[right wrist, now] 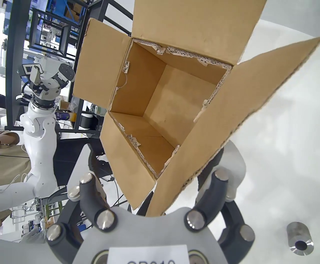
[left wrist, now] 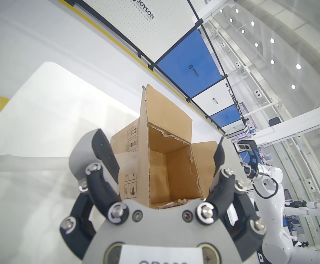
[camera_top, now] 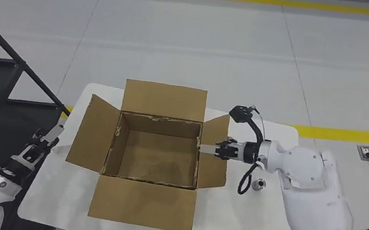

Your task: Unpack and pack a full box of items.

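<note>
I am holding my right gripper (camera_top: 209, 148) at the box (camera_top: 155, 156), which is sitting in the middle of the worktop (camera_top: 100, 94) with all four flaps folded outward and its floor showing bare cardboard. My right fingers are standing apart, one on either side of the right flap (camera_top: 212, 168), close to where it hinges on the box wall. I am straddling the flap, and I cannot see either pad pressing on it.

My left gripper (left wrist: 160, 141) is hanging just off the worktop's left edge, its fingers also spread wide and holding nothing, pointing toward the box's left side. A small metal cylinder (camera_top: 259, 186) is lying near the right edge, just beside my right forearm.

I am judging the step in hand to be taking charge of that right flap, whether to press it further open or to swing it over the mouth. To do it well, I should be closing squarely on the flat of the cardboard, not on its torn corrugated edge. I should then be turning it about its crease instead of pulling sideways, since the box looks light and could be dragged across the worktop. Bringing my left gripper against the left wall would be steadying it. I should also be keeping my forearm off the cylinder, which could roll.
</note>
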Motion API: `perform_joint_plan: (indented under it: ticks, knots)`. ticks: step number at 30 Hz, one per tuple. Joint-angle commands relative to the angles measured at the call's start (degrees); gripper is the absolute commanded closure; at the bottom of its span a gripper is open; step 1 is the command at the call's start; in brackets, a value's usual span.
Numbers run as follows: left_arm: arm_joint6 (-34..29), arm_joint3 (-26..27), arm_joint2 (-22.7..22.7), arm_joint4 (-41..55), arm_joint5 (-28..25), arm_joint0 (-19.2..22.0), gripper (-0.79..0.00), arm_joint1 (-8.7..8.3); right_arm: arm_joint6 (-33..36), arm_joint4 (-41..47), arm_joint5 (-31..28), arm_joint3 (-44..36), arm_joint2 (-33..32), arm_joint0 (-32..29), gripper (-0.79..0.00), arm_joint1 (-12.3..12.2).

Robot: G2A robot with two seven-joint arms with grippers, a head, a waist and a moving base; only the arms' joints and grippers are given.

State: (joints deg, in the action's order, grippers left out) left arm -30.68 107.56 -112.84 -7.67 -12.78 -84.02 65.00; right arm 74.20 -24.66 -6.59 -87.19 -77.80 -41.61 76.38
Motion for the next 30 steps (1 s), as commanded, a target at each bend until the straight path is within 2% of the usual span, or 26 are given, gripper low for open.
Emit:
perform_joint_plan:
  ticks: [1, 6, 11, 27, 30]
  knots:
    - [-0.12, -0.06, 0.25, 0.00, 0.04, 0.19, -0.785, -0.07, 0.14, -0.06, 0.74, -0.71, 0.20, -0.56, -0.785, -0.18]
    - [-0.50, -0.24, 0.84, 0.12, -0.04, 0.59, -0.785, -0.27, -1.53, -1.15, 2.04, -3.09, -0.51, -2.71, -0.785, -0.86]
    - [-0.49, -0.19, 0.91, 0.38, -0.23, 0.61, -0.785, -0.46, -6.68, -5.70, 3.73, -10.31, -4.70, -7.59, -0.785, -1.95]
    - [-0.32, 0.22, 0.53, 0.72, -0.48, 0.26, -0.785, -0.59, -7.50, -5.63, 3.36, -10.48, -4.47, -7.91, -0.785, -1.95]
    - [0.79, 0.25, 0.52, 1.02, -0.19, -0.09, -0.785, -0.54, -9.02, -11.52, 0.73, -12.94, -4.03, -9.53, -0.785, -2.52]
